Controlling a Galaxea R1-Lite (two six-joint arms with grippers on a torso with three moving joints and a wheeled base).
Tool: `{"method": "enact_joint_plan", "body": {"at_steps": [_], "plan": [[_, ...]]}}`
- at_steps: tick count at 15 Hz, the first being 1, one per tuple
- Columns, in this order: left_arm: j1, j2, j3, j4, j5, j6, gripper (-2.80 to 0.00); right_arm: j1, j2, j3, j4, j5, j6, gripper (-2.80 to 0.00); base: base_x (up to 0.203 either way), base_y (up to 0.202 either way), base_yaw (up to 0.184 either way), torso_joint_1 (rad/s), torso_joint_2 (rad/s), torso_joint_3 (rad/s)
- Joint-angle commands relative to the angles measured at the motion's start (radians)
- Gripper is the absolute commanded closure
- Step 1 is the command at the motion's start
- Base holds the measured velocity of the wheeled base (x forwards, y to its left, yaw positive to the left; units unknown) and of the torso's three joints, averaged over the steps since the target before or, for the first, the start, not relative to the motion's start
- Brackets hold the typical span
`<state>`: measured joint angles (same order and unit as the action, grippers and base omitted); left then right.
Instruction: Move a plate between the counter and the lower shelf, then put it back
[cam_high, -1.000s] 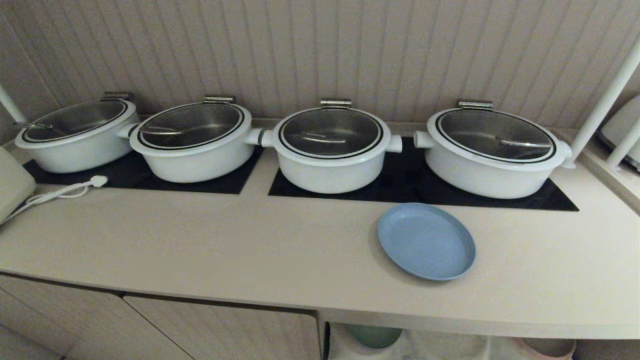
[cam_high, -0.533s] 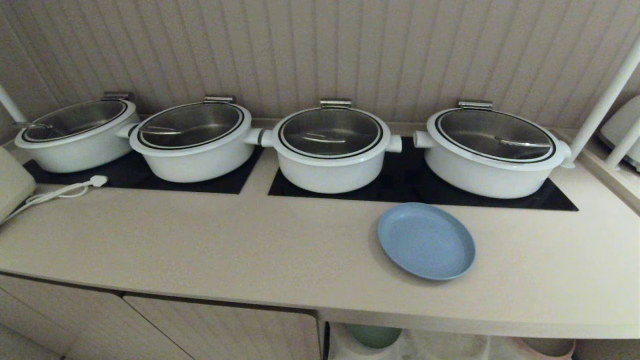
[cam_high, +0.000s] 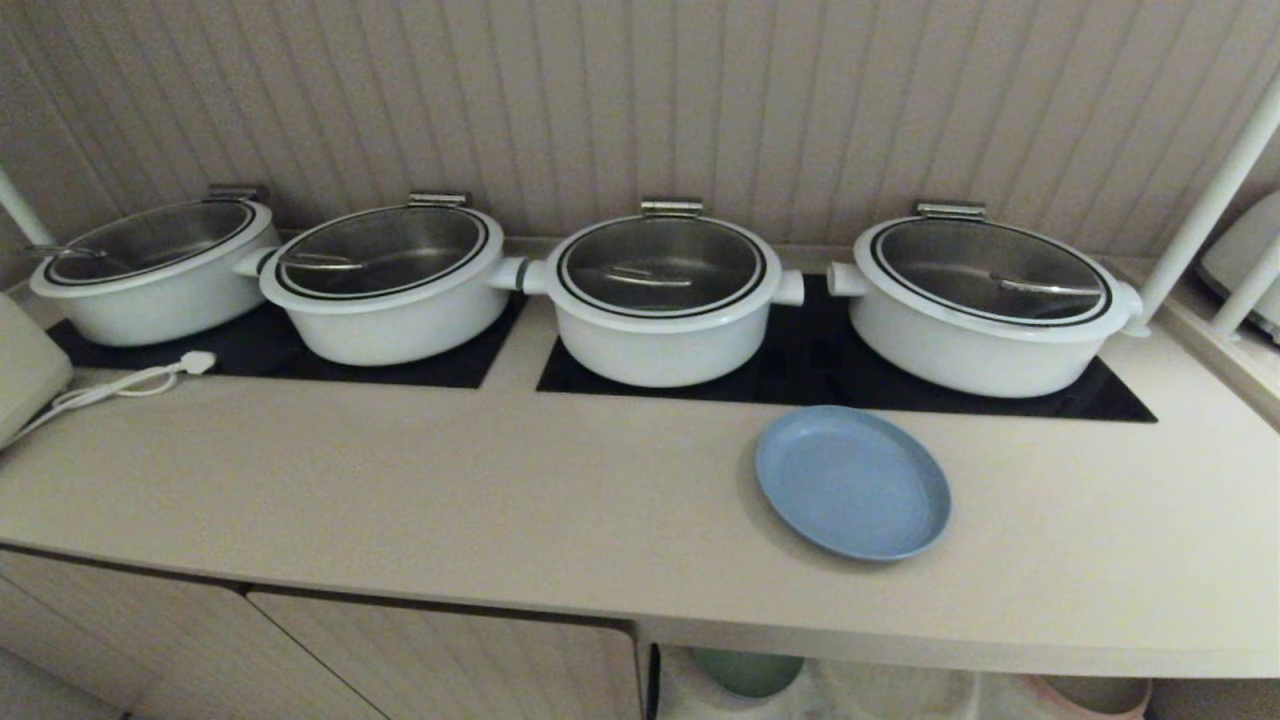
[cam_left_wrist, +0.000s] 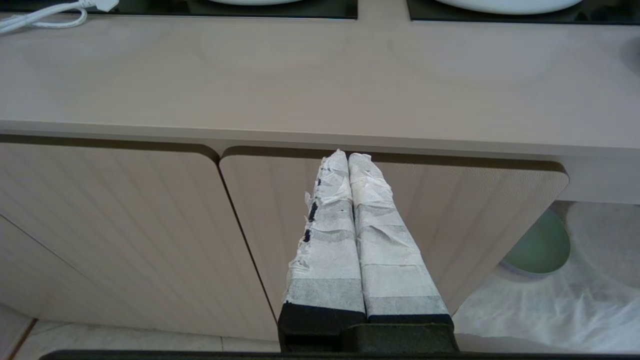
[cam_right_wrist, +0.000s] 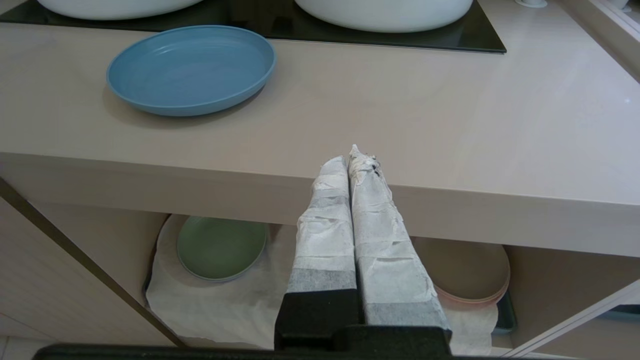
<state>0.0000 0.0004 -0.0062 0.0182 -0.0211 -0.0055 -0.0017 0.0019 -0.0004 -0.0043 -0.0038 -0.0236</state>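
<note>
Right pincer (cam_right_wrist: 350, 157) hangs closed and empty before the bench (cam_right_wrist: 450, 150) edge; left pincer (cam_left_wrist: 348, 159) likewise closed, facing the cabinet doors. Plate (cam_right_wrist: 191, 69) lies flat on the bench, ungripped. Lower shelf (cam_right_wrist: 225, 305) holds a green plate (cam_right_wrist: 221, 247). Whether both transfers are finished or none begun cannot be judged.
</note>
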Motion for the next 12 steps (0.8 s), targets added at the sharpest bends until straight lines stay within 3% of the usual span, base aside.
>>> {"method": "enact_joint_plan", "body": {"at_steps": [1,12], "plan": [[0.000,0.000,0.000,0.000,0.000,-0.001,0.00,0.000,-0.002,0.000,0.000,-0.001,0.001,0.00,0.000,0.000,0.000,0.000,0.00,0.000],[0.000,0.000,0.000,0.000,0.000,-0.001,0.00,0.000,-0.002,0.000,0.004,-0.036,0.019,0.00,0.000,0.000,0.000,0.000,0.00,0.000]]}}
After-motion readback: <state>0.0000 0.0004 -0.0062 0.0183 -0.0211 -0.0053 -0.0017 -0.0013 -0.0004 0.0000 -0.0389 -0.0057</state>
